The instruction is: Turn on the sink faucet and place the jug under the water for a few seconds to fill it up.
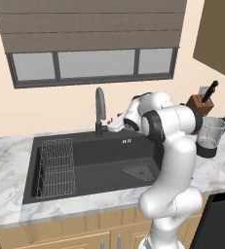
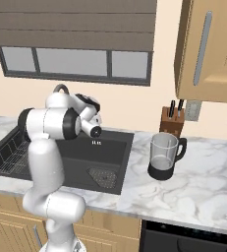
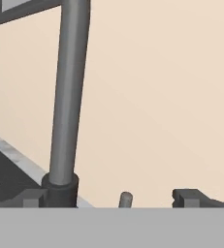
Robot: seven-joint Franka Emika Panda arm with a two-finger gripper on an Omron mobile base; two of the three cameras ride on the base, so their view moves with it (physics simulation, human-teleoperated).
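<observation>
The sink faucet (image 1: 100, 108) is a tall dark grey gooseneck at the back rim of the black sink (image 1: 92, 148). My gripper (image 1: 109, 128) hovers just right of the faucet base, open and holding nothing. In the hand view the faucet stem (image 3: 70, 97) rises at the left, and the small lever (image 3: 126, 198) stands between my spread fingertips (image 3: 190, 197). The clear glass jug (image 2: 163, 156), with its black base and handle, stands upright on the counter right of the sink, far from the gripper. My arm partly hides the jug (image 1: 211, 136) in the left base view. The water is out of view.
A wire rack (image 1: 55, 168) lies in the left part of the basin and a grey drain strainer (image 1: 138, 171) in the right. A brown knife block (image 2: 173, 120) stands behind the jug against the wall. A marble counter (image 2: 203, 182) stretches to the right.
</observation>
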